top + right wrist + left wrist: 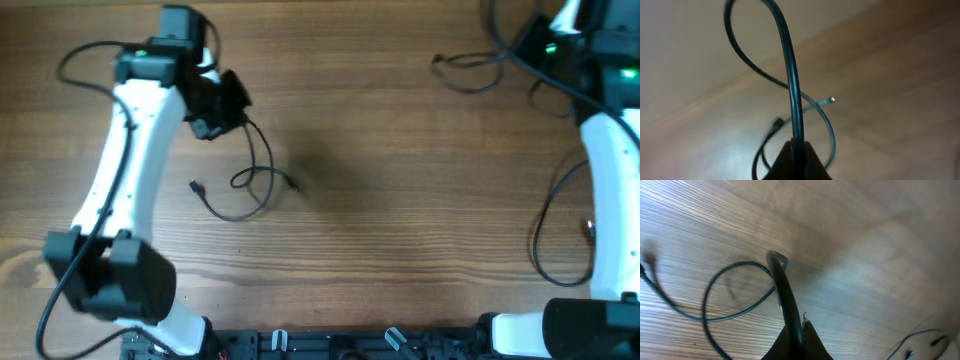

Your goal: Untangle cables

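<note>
1. Far left: grips the left cable in the left tool, jaws pinched shut on one spot of it, toward the back of the tabletop.
2. Just right of that: trails away from the pinch and hangs in the air in a loose loop that crosses over itself. Ends in a small plug left of the loop and a second end right of it, both hanging free.
3. Likely trouble here: may cinch that crossing into a tight knot if hauled straight away, because both ends sit close to the loop and either could be dragged through it.
4. May also slip out. Only a thin cord in a narrow pinch, so a sharp tug, or a plug catching on the loop, could strip it from the jaws.
5. Across the middle: well apart, left cable from right, with no strand seen joining them.
6. Far right: clamps the right cable in the right tool, closed on it. Arcs up from the pinch, curls back across itself and shows a light metal tip beyond.
7. Likely trouble here: could tighten that curl if drawn outward, or foul the thick arm cord nearby. Cannot tell from above whether the two touch.
</note>
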Robot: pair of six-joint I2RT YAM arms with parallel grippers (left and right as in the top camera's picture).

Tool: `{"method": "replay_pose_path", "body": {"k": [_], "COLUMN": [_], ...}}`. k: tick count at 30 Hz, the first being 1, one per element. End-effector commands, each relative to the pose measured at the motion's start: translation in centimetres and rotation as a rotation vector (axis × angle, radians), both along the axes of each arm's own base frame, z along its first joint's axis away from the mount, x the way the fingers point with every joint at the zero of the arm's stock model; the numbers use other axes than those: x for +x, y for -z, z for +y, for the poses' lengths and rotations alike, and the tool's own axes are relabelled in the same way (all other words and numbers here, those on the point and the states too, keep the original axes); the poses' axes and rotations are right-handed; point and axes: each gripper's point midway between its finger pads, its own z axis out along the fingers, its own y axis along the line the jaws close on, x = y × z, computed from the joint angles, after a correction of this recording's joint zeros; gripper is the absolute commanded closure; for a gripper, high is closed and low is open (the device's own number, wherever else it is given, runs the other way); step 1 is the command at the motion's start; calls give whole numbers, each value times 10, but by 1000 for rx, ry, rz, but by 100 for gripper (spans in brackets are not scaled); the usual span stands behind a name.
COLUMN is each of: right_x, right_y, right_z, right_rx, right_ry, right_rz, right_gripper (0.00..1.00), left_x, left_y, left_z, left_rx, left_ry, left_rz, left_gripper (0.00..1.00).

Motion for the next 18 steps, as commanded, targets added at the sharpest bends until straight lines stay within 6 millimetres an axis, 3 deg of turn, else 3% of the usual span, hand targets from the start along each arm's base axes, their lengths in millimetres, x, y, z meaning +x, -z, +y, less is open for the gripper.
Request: {"method": "replay_pose_path", "body": {"k": [1,5,9,13,18], "right_x": [-6,-31,-47,-37,-30], "right_y": [-38,-40,-20,41,123], "right_z": [-69,-144,-190,-222,-238], "right_rx": [-33,-69,-51,10,63], "right_ry": [191,413,526,602,626], "right_rz": [-127,-131,-86,33,214], "right_gripper": [96,96,96,96,93], "left_x": [-5,-6,-7,-13,-17], "left_y": [20,20,19,18,17], "left_z": [-34,-65,-82,-97,-111], "left_rx": [-1,-9,-15,-17,-22], "left_ry": [106,176,214,254,288], "left_rz": [36,1,-24,-30,-46], "left_gripper": [93,90,94,94,93]}}
